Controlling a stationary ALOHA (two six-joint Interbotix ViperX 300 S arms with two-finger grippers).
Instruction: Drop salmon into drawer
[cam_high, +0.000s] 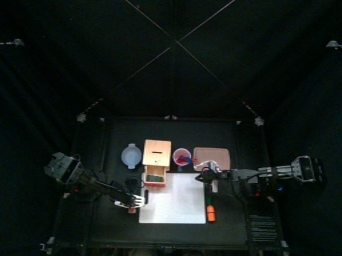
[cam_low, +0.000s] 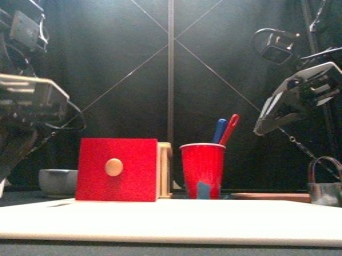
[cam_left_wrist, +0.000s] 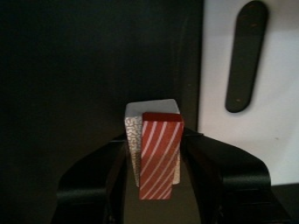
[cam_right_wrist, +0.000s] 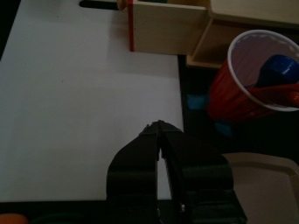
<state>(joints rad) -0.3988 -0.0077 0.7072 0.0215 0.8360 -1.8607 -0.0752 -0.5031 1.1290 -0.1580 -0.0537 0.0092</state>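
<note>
The salmon (cam_left_wrist: 160, 153) is a red block with white stripes on a pale base, standing upright between my left gripper's (cam_left_wrist: 160, 144) jaws, which are shut on it. From above, that gripper (cam_high: 130, 203) hangs at the white mat's left edge, in front of and left of the drawer (cam_high: 156, 160). The drawer has an orange-tan top, and its paler tray (cam_high: 155, 179) is pulled out toward the front. Seen from the front, it shows a red face with a round knob (cam_low: 116, 170). My right gripper (cam_right_wrist: 158, 131) is shut and empty over the white mat, to the right of the tray (cam_high: 207, 178).
A red cup (cam_low: 202, 170) holding blue and red sticks stands right of the drawer, with a pinkish flat tray (cam_high: 211, 157) beyond it. A grey bowl (cam_high: 130, 155) sits left of the drawer. An orange item (cam_high: 211, 212) lies just right of the white mat (cam_high: 174, 205).
</note>
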